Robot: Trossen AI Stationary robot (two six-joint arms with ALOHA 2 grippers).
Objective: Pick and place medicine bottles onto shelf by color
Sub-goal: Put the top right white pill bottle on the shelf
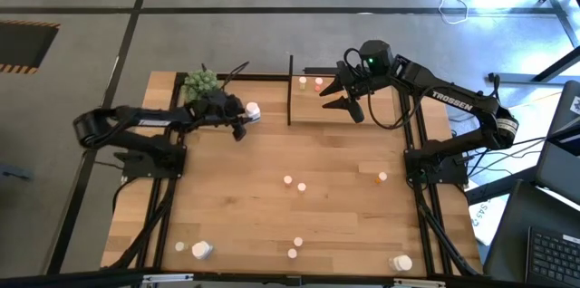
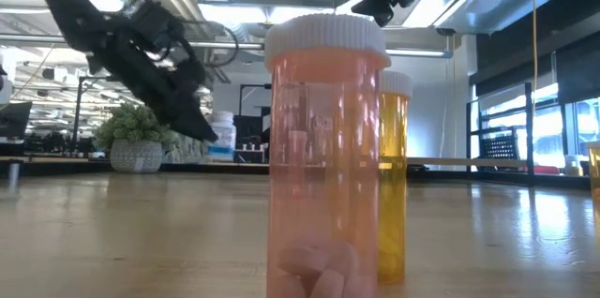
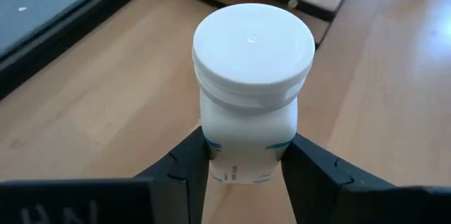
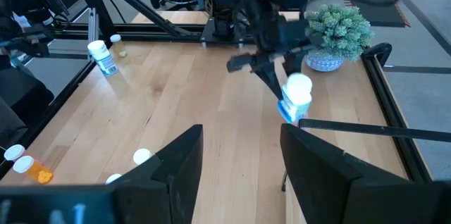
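White bottle (image 3: pixel 252 83) clamped between left tool (image 3: pixel 245 171) fingers.

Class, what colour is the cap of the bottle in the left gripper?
White, clearest in the left wrist view: bottle cap.

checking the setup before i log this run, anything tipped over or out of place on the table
One white-capped bottle near the table's front left corner seems to lie on its side, and another at the front right may too. The rest are only scattered upright. The left gripper holds a white plastic bottle upright; the right gripper hangs open over the small wooden shelf.
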